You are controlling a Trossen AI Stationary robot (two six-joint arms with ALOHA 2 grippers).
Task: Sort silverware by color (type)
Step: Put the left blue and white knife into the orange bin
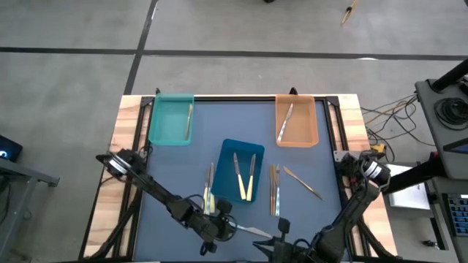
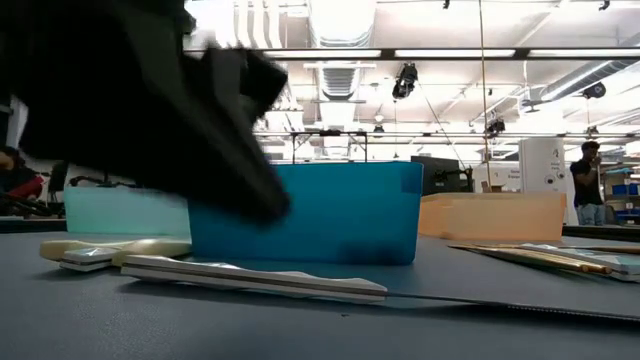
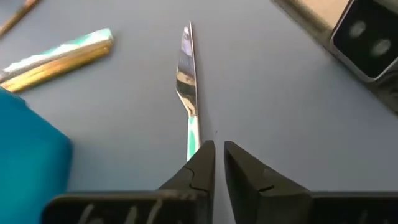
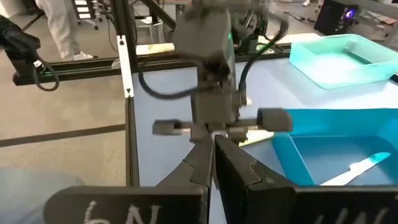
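Observation:
A knife [image 3: 186, 74] with a pale blue-green handle lies flat on the blue-grey table [image 1: 248, 230], near its front edge. My left gripper [image 3: 219, 152] hovers just above the knife's handle end, shut to a thin slit with nothing between the fingers. The low view shows the gripper [image 2: 200, 130] clear of the knife [image 2: 250, 280]. My right gripper [image 4: 213, 144] is shut and empty, raised over the table's near edge [image 1: 281, 232] and facing my left arm. More silverware lies left [image 1: 210, 191] and right [image 1: 274, 190] of the blue tray [image 1: 228, 157].
The teal tray [image 1: 162, 120] at the far left and the orange tray [image 1: 306, 120] at the far right hold one piece each. The blue tray holds two. A gold piece [image 1: 302, 183] lies slantwise at the right. Gold and pale handles [image 3: 56, 59] lie beside the blue tray's corner.

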